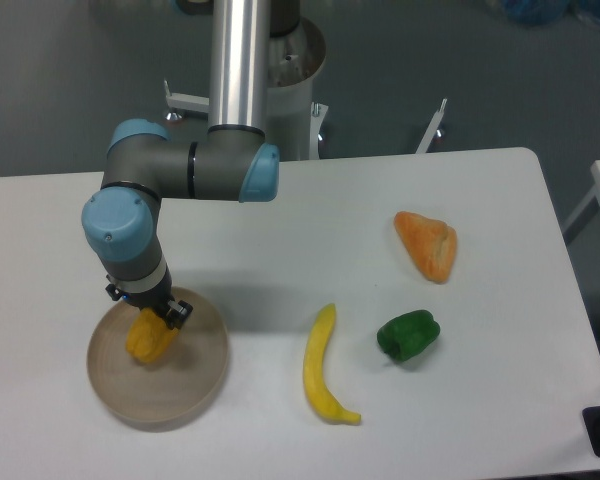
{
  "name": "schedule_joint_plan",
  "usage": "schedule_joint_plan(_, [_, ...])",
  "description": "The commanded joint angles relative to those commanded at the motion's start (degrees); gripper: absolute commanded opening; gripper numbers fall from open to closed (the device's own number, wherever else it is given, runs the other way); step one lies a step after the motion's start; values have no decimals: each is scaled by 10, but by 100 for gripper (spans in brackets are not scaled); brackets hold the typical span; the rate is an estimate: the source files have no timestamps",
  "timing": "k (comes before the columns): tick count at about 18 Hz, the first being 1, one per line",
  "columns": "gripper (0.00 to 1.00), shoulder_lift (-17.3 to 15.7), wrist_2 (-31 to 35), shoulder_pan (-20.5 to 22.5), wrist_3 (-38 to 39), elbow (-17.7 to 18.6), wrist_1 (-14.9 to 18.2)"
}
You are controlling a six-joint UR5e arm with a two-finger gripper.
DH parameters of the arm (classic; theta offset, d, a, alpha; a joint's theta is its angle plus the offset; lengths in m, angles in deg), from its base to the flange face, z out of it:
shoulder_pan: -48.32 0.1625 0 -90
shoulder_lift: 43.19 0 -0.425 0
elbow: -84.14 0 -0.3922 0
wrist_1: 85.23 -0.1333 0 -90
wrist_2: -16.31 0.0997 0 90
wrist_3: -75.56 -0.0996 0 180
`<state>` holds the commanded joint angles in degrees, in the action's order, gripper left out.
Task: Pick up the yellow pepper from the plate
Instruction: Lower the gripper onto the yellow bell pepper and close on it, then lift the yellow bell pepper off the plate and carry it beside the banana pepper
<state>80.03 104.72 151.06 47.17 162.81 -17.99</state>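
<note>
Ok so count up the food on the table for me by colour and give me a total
Yellow: 2, the yellow pepper on the plate and the banana
Orange: 1, the croissant
Green: 1, the green pepper
Total: 4
</note>
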Motion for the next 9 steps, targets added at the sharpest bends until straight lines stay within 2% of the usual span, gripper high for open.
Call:
schedule_joint_plan(5, [48,-8,1,1,-6,-6,1])
schedule_joint_plan(9, [48,-21,3,21,-39,-26,3])
